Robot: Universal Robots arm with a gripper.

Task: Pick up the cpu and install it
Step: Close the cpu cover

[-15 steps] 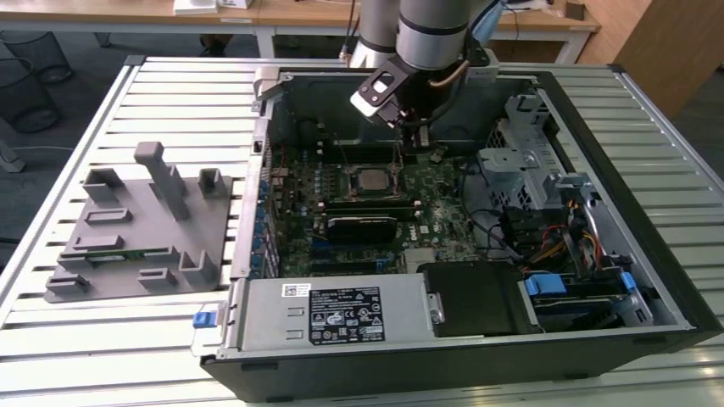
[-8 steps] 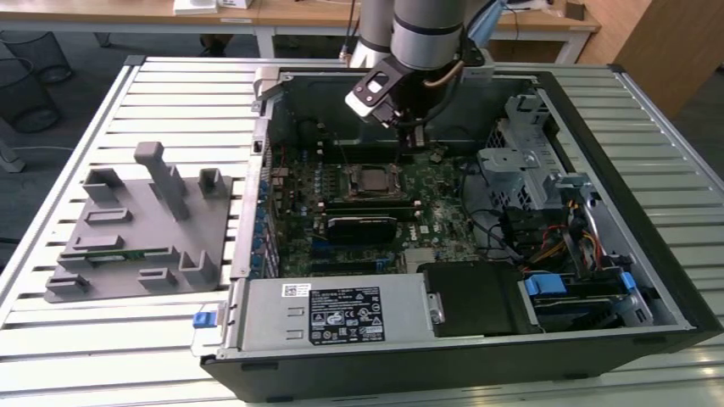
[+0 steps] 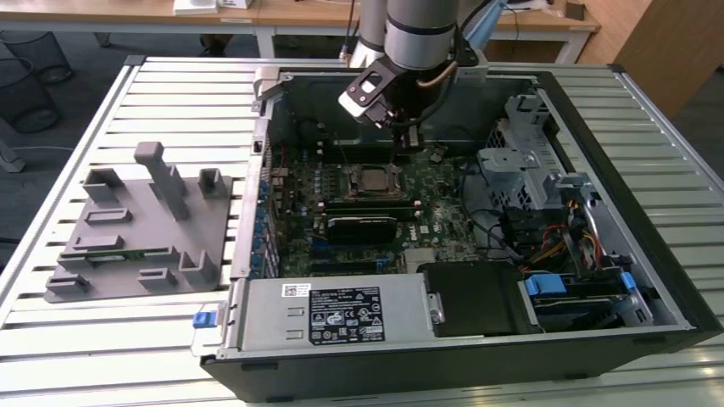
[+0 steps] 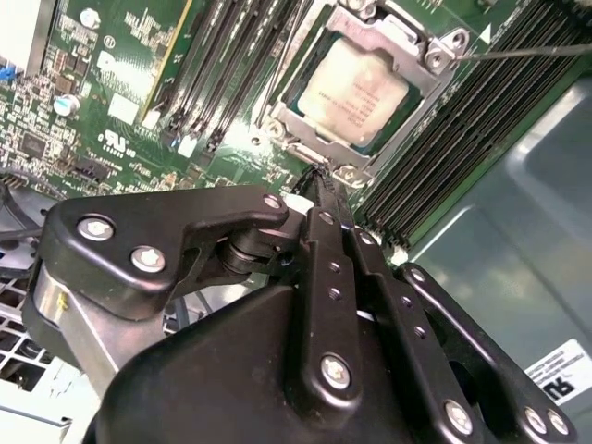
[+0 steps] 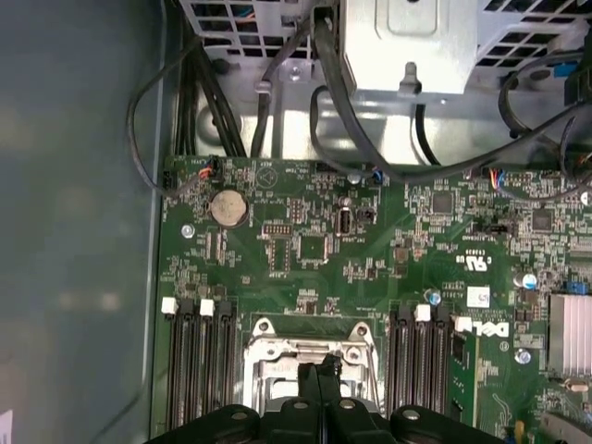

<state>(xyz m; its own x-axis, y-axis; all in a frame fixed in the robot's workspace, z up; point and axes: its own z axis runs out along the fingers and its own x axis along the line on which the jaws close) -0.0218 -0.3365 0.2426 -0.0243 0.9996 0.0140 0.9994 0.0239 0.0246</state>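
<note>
A Universal Robots arm is reaching down into an open computer case [image 3: 476, 360], its gripper [image 3: 396, 149] hanging over the green motherboard [image 3: 442, 182] and carrying nothing, its fingers [image 4: 326, 242] pressing together into one narrow black point in both wrist views. The cpu [image 4: 356, 92] is lying flat inside the metal frame of its socket [image 4: 435, 55], silver-grey top facing up, just beyond the fingertips. In the second wrist view the tips are ending at the near edge of that frame, beside the chip rather than over it, and whether they are touching the frame cannot be told. In the first wrist view, black memory slots [image 5: 196, 370] are running along both sides of the fingers, while a round coin cell [image 5: 228, 208] is sitting farther along the board, well apart from the tips, and dark cables [image 5: 324, 111] are looping beyond it. In the exterior view a grey power supply [image 3: 260, 314] is lying inside the case, well apart from the fingers, and a grey plastic fixture [image 3: 136, 229] is resting on the slatted table [image 3: 147, 356] outside the case, far from the fingers on the exterior view's left
</note>
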